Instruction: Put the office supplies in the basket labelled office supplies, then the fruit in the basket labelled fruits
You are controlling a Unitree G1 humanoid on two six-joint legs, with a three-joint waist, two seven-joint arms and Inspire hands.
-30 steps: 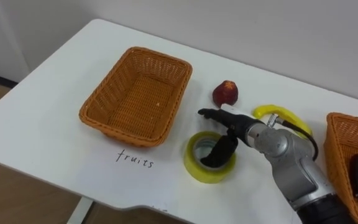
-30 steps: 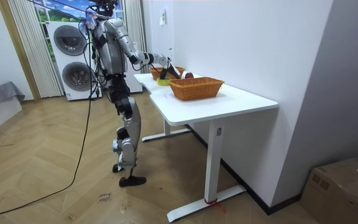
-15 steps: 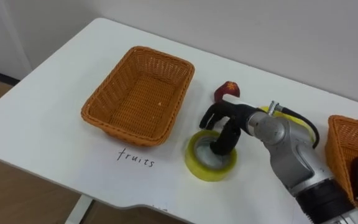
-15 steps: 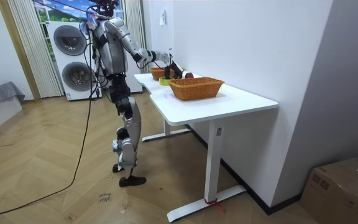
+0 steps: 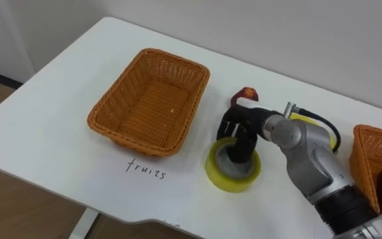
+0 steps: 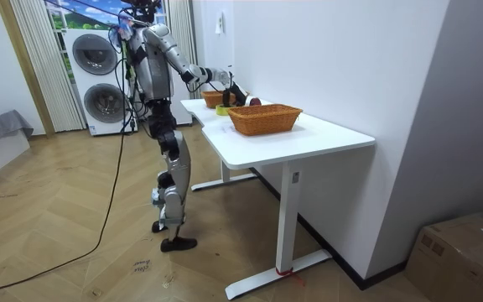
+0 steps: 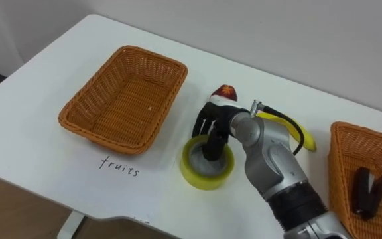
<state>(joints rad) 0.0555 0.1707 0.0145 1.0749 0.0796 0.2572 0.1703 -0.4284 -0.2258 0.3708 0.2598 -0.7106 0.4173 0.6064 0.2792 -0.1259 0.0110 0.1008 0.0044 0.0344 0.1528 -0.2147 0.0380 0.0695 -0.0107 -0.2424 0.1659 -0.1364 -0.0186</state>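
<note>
Now the right hand (image 5: 241,126) is clenched on the yellow tape roll (image 5: 225,178). Its fingers curl down over the roll's far rim, and one dark digit reaches into the hole, so the far wall is pinched between them. A second ago the fingers were stretched out flat above the roll with only the thumb hanging inside. Half a second ago they had begun to curl. The roll rests flat on the white table (image 5: 58,133) under the hand, and it has slid a little to the robot's right, away from the handwritten word (image 5: 144,169) on the tabletop.

Just beyond the knuckles lies the red fruit (image 5: 247,93), close to the hand and partly hidden by it. A second ago it lay in open view, apart from the fingertips. Behind the wrist, on its right side, a banana (image 5: 314,123) shows past the forearm. Well to the hand's left the fruit basket (image 5: 119,98) holds nothing, as before. Well to the hand's right, past the forearm, the second basket (image 7: 342,172) holds a dark office item (image 7: 367,189).

From the room view, the robot stands upright at the far end of the table, its right arm stretched over the tabletop, with stacked washing machines (image 6: 99,80) behind it. Its stance is unchanged.
</note>
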